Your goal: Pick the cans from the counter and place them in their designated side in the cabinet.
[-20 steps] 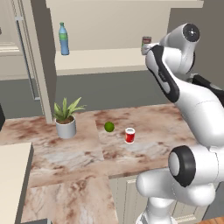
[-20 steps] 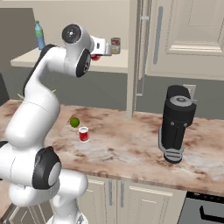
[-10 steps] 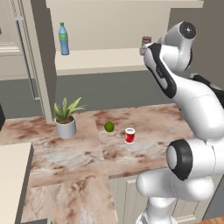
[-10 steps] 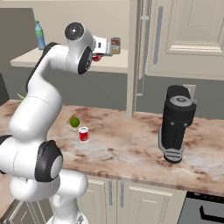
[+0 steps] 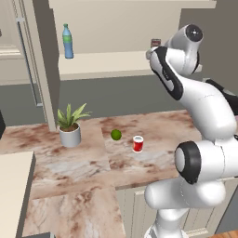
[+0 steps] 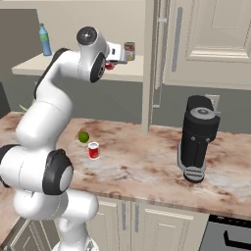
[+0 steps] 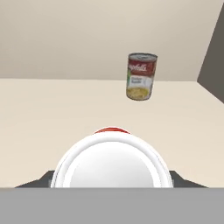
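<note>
My gripper [image 7: 112, 177] is shut on one red can [image 7: 112, 168]; its white top fills the lower middle of the hand view, with a dark fingertip [image 7: 47, 177] on either side. From the right base view this held can [image 6: 112, 66] sits low over the cabinet shelf [image 6: 34, 63], just left of a tan-labelled can [image 6: 129, 51]. I cannot tell whether it touches the board. The other red can [image 5: 138, 143] [image 6: 93, 150] stands upright on the marbled counter [image 5: 69, 167]. In the left base view the arm hides the hand.
The tan-labelled can [image 7: 141, 76] stands ahead and to the right on the shelf [image 7: 43, 113]. A blue bottle [image 5: 68, 41] is at the shelf's left end. On the counter are a lime [image 5: 116, 135], a potted plant [image 5: 70, 125] and a black appliance [image 6: 197, 138].
The arm has edged slightly further in over the shelf with the red can still in its grip. Nothing on the counter has moved.
</note>
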